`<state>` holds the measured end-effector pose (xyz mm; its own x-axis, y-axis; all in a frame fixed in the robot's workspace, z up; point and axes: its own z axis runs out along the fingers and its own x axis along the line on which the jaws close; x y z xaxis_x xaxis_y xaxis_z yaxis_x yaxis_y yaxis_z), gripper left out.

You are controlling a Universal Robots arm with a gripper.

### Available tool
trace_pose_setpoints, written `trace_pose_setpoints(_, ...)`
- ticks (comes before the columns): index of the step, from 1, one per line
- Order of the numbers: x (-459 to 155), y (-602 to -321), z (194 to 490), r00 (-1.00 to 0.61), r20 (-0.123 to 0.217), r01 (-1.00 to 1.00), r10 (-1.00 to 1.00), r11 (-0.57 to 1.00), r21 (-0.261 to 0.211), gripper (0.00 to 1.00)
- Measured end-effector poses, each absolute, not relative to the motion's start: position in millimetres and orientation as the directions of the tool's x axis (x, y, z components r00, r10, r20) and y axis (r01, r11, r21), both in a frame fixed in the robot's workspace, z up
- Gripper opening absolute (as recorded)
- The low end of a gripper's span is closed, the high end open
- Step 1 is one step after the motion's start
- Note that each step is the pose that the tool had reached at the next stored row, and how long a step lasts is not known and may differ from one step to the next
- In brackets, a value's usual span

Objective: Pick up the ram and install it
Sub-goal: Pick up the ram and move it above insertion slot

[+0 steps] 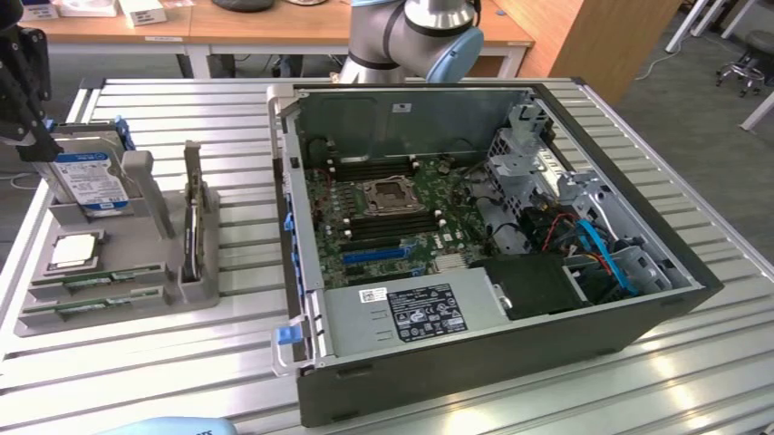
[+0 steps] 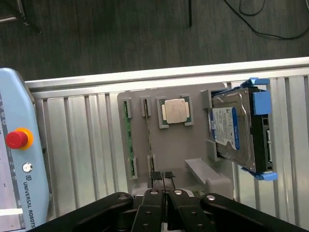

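Two green ram sticks [image 1: 97,276] lie edge-up in the slots of a grey holder tray [image 1: 121,231] on the exterior view's left. In the wrist view one ram stick [image 2: 128,140] shows green in its slot, with a thinner edge in the slot beside it. My gripper [image 1: 36,145] hangs high over the tray, to one side of the hard drive and nearer the ram. Seen from the wrist, the gripper [image 2: 161,176] has its black fingers pressed together with nothing between them.
The tray also carries a silver hard drive [image 1: 94,177] in a blue bracket, a square processor chip [image 1: 72,251] and an upright thin card [image 1: 194,199]. An open computer case [image 1: 484,362] with its motherboard [image 1: 387,208] lies at the exterior view's right. A teach pendant [image 2: 17,140] rests beside the tray.
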<state>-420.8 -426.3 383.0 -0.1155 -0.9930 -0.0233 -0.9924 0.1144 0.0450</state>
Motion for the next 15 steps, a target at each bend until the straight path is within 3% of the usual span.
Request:
trace_pose_setpoints(14, -420.8, -426.3, 383.0, -0.115, -0.024, -0.992, -0.993, 0.114, 0.045, 0.11)
trace_pose_setpoints(15, -420.8, -426.3, 383.0, -0.115, -0.024, -0.992, -0.993, 0.114, 0.045, 0.17)
